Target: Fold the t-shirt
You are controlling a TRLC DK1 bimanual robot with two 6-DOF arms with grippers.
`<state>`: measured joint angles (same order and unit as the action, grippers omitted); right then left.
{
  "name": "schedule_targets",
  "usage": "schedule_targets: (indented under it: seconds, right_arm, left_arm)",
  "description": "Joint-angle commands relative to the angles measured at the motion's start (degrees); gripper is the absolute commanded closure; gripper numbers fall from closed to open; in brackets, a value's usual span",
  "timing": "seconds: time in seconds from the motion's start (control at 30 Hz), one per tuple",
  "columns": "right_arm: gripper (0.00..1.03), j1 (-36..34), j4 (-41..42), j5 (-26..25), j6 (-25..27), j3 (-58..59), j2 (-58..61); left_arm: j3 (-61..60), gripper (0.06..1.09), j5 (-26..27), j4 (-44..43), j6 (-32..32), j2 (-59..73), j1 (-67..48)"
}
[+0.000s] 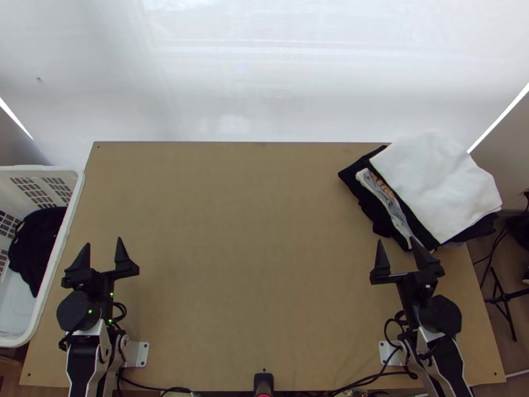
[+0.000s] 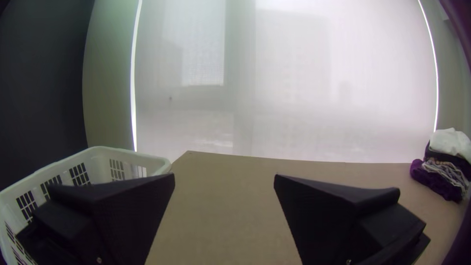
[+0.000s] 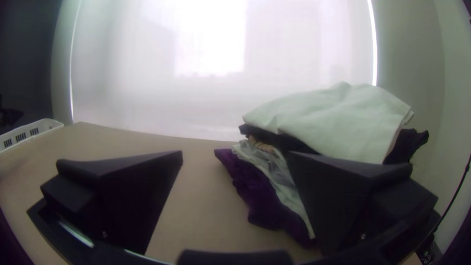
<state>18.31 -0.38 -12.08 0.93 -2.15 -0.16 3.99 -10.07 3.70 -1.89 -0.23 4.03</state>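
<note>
1. The left pincer (image 1: 102,241) stands over the near left of the worktop (image 1: 251,231), its fingers wide apart with nothing between them
2. The right pincer (image 1: 396,239) stands at the near right, also spread wide and holding nothing, close to the near side of the pile (image 1: 436,185); whether it touches the pile, I cannot tell
3. Which garment is the t-shirt, I cannot tell: some cloths lie in the pile at the far right of the worktop, and a black cloth (image 1: 36,245) lies bunched in the basket (image 1: 76,198)
4. A folded white cloth (image 3: 333,118) tops the pile, with a dark cloth (image 3: 412,145) under it, then a grey cloth (image 3: 274,169), and a purple cloth (image 3: 255,196) at the bottom
5. In the top view the pile reaches past the right edge of the worktop
6. The basket is white, with slotted walls, and stands beside the left edge of the worktop
</note>
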Motion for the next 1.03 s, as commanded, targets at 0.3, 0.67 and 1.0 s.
schedule_targets:
  seconds: [0.3, 0.67, 1.0]
  right_arm:
    - [0.04, 0.15, 2.23, 0.74, 0.65, 1.89, 0.16]
    - [0.04, 0.06, 2.23, 0.74, 0.65, 1.98, 0.16]
    - [0.04, 0.06, 2.23, 0.74, 0.65, 1.98, 0.16]
  left_arm:
    - [-0.91, 0.1, 1.1, 4.64, -3.12, 0.14, -0.34]
    - [-0.91, 0.1, 1.1, 4.64, -3.12, 0.14, -0.34]
    - [-0.91, 0.1, 1.19, 4.64, -3.12, 0.14, -0.34]
